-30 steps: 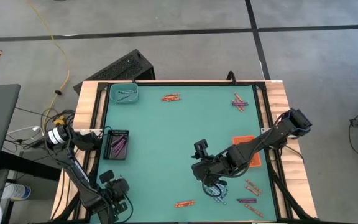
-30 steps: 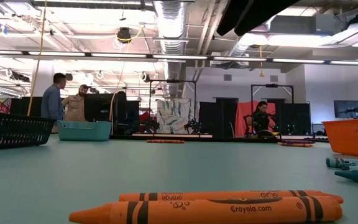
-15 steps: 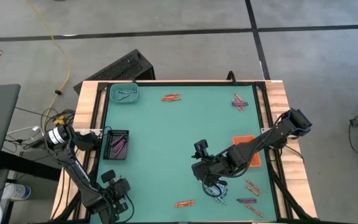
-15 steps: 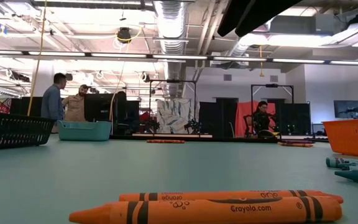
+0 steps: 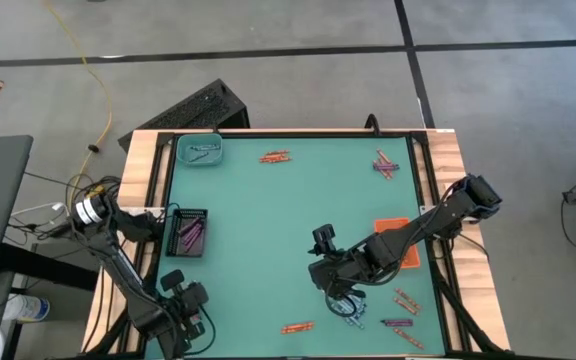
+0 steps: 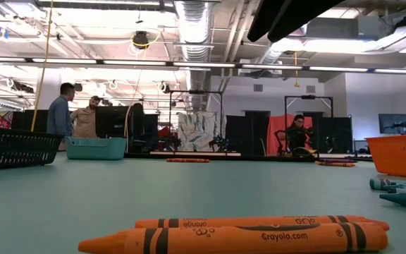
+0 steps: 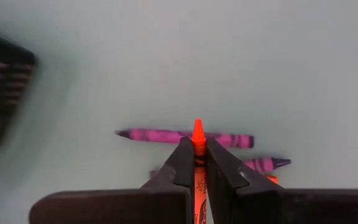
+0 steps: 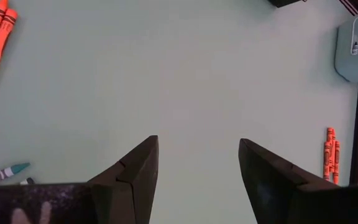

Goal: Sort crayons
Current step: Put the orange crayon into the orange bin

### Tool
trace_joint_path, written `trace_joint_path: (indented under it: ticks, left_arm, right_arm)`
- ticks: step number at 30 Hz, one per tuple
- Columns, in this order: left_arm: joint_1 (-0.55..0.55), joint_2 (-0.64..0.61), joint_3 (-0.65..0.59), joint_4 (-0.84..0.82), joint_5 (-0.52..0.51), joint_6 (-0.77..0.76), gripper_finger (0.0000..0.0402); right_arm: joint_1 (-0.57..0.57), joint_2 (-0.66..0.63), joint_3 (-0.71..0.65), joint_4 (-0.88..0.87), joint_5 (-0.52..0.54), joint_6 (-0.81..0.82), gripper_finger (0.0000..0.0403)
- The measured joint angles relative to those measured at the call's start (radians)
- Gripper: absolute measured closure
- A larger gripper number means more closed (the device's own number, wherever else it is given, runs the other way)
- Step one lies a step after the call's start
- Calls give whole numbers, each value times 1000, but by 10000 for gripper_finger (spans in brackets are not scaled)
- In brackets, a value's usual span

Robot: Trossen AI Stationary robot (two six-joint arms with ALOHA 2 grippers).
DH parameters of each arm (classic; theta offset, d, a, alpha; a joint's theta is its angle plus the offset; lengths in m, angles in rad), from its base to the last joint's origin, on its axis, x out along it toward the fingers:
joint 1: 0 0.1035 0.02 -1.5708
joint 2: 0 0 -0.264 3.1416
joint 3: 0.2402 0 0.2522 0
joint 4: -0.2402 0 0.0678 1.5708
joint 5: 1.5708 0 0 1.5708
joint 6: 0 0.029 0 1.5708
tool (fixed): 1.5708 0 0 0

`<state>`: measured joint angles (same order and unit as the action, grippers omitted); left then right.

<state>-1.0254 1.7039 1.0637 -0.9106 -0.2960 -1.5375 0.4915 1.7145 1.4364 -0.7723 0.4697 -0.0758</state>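
- Near-left corner of the desk [image 5: 268, 230]: left tool [image 7: 197, 149] pinched tight on an orange crayon [image 7: 197, 132], tip poking out past the fingertips.
- Just beyond that tip, flat on the desk: purple crayons [image 7: 185, 137], one lying crosswise, another peeking out beside the fingers. Hard to say whether the orange crayon is off the surface yet.
- Looks like the grasp step: one crayon picked out of a mixed heap, not yet sorted.
- Along the near edge, mid-desk: an orange pair [image 6: 245, 236] side by side, untouched.
- Near right: right tool [image 8: 197, 162] spread wide, nothing between the fingers, held well up just beside some blue crayons [image 5: 353, 312]; more loose crayons [image 5: 405, 300] farther right.
- Mid-desk, left: black tray [image 5: 190, 212] with purple crayons in it, close to the left tool.
- Mid-desk, right: orange tray [image 5: 390, 225], partly under the right arm.
- Far left corner: teal tray [image 5: 183, 150], a few crayons inside.
- Far edge: an orange bunch [image 5: 275, 157] and a mixed bunch [image 5: 386, 163], both waiting.
- Next call, by the look of it: lift straight up to clear the purple ones, then bring the orange crayon to mid-desk and hand it to the right tool.
- Long reach for the left arm, with the right arm over the orange tray; a handover avoids that.
- Firm grip wanted: thin, round stick, likely to swivel or roll on release.
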Motion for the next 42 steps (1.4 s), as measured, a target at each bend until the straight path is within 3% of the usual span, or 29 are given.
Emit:
trace_joint_path:
  ticks: [4, 8, 13, 18, 21, 26, 35, 42]
  left_arm:
    - [0, -75, 16, -54, -117, 12, 401]
    - [16, -146, 41, -76, -344, 109, 401]
    - [75, -186, 41, 59, -604, 433, 401]
    - [179, -182, 39, 308, -707, 830, 401]
    - [245, -182, 9, 567, -690, 1098, 401]
    - [340, -181, -55, 960, -548, 1437, 401]
    - [469, -162, -150, 1393, -251, 1676, 401]
    - [513, -111, -156, 1563, -78, 1758, 401]
  right_arm:
    - [0, 0, 0, 2, 0, 21, 188]
    - [6, -1, -27, 75, 0, 49, 188]
    - [24, -1, -158, 372, -75, 44, 188]
    - [23, -1, -303, 662, -105, 50, 188]
    - [22, -1, -346, 799, -105, 50, 188]
    - [24, -1, -378, 884, -106, 50, 188]
    - [40, 0, -378, 976, -96, 33, 188]
    - [42, 0, -378, 1062, -44, -30, 188]
